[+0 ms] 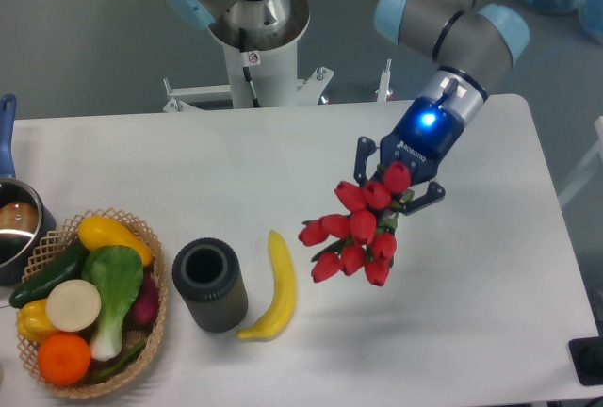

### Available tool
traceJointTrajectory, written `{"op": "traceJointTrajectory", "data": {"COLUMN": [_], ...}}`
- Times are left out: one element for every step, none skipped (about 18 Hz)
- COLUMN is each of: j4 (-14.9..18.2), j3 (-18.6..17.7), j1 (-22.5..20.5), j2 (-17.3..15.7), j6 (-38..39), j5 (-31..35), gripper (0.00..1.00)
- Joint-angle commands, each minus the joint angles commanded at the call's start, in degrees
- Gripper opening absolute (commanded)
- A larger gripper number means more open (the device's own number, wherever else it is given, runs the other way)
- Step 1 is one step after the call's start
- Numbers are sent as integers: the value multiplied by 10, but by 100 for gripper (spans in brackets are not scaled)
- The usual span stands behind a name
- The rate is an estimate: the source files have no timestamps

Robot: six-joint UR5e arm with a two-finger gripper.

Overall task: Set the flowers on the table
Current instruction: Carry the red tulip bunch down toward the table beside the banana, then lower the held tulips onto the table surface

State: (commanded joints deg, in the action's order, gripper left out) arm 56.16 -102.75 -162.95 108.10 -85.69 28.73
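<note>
A black two-finger gripper (pixel 399 179) clasps a bunch of red tulip buds (pixel 356 234). They hang over the white matte tabletop (pixel 471 313), right of a yellow banana (pixel 273 286).

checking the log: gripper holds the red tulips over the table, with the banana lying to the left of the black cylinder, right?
One thing is off: the banana lies to the right of the black cylinder, not left, as the camera view shows. The rest holds: the gripper holds the red tulips over the table.

Matte white table (pixel 490 313), woven wicker basket (pixel 155 327) (rough), glossy plastic-looking flowers (pixel 356 233).
</note>
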Motion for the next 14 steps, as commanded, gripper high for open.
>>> {"op": "traceJointTrajectory", "data": {"j4": [0, -1, -1, -2, -1, -1, -1, -1, -1, -1, -1, -2, -2, -2], "j3": [-1, -2, -1, 0, 3, 5, 4, 4, 4, 4, 5, 5, 5, 4], "j1": [0, 0, 0, 0, 0, 0, 0, 1, 1, 5, 8, 9, 9, 10], "j2": [5, 11, 18, 23, 28, 32, 34, 38, 41, 43, 47, 50, 56, 59], "j6": [0, -3, -9, -16, -22, -25, -32, -39, -43, -47, -48, -52, -58, -63], "j5": [10, 21, 33, 46, 54, 63, 71, 82, 91, 96, 97, 97, 97, 97], "gripper": [32, 32, 32, 32, 32, 32, 32, 32, 32, 32, 32, 32, 32, 32]}}
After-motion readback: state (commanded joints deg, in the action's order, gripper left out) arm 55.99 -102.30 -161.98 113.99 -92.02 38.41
